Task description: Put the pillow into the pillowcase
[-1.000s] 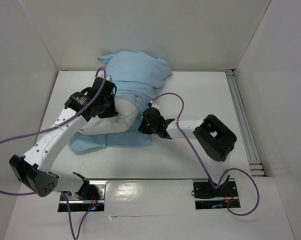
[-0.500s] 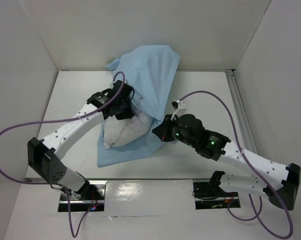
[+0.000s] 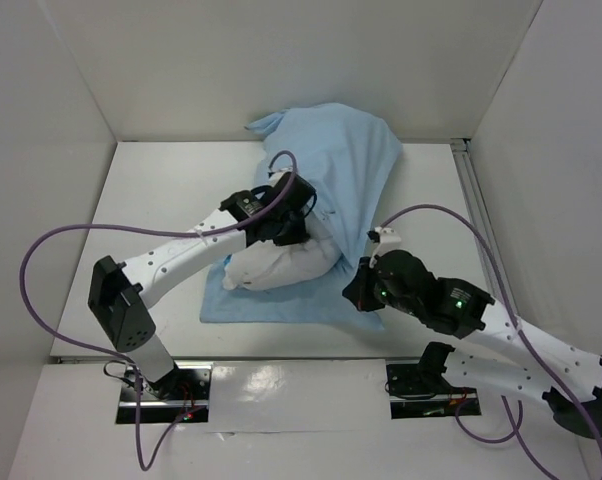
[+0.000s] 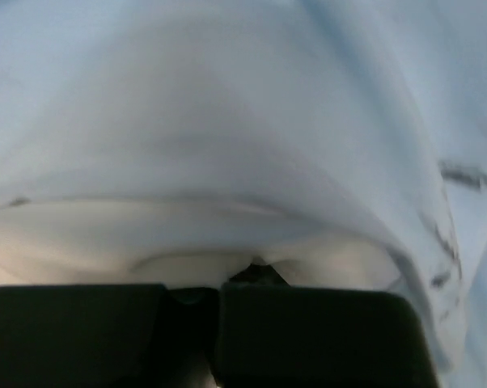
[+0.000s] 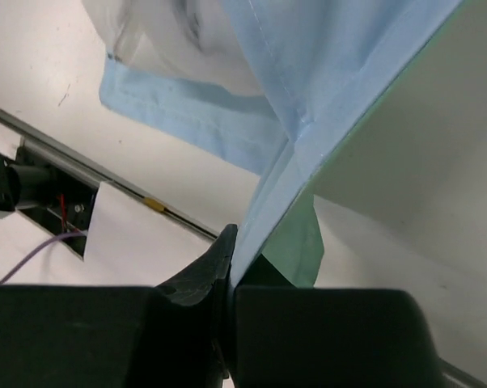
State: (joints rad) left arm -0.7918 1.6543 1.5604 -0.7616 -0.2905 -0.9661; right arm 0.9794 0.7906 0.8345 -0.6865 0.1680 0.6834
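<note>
Progress: pillow [image 3: 279,266] mid-worktop [image 3: 161,190], partly in; pillowcase [image 3: 346,165] covers its 1 o'clock end, and the 8 o'clock end is bare.
Remaining: draw the case over the rest.
Left tool [image 3: 293,222]: jaws closed, apparently pinching pillow cloth under the case.
Right tool [image 3: 356,292]: jaws closed on the pillowcase hem at 5 o'clock.
</note>
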